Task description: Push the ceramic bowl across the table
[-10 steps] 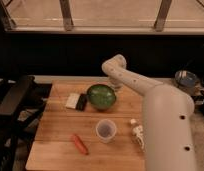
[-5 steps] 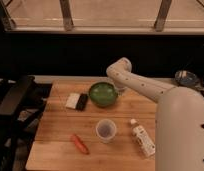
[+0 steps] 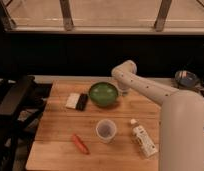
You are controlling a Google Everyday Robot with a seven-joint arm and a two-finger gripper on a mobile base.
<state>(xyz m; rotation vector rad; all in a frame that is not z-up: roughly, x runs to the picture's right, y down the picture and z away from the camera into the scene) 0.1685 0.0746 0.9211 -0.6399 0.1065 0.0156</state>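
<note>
Tool (image 3: pixel 123 90) down at the far right part of the counter (image 3: pixel 55 147), just beside the right rim of the ceramic bowl (image 3: pixel 103 93), at the end of a white arm reaching in from the right. Bowl directly to the left of the tool, so any push from here likely to send it leftward along the far edge. Whether touching the rim or a hair apart: cannot tell. Whether spread or pressed together: cannot tell either, tip lost against the arm's wrist.

Bowl round, so no long axis to line up with. Sits upright at the far middle of the counter. Glossy green inside, darker rim, shallow, apparently empty.

Straight in the leftward path: a small white block (image 3: pixel 72 100) and a dark one (image 3: pixel 82 101), side by side, just left of the bowl. Likely to be shoved along. Clear plastic cup (image 3: pixel 106 130), orange carrot-like piece (image 3: pixel 80 143) and white bottle (image 3: pixel 143 138) lying nearer, out of that line.
</note>
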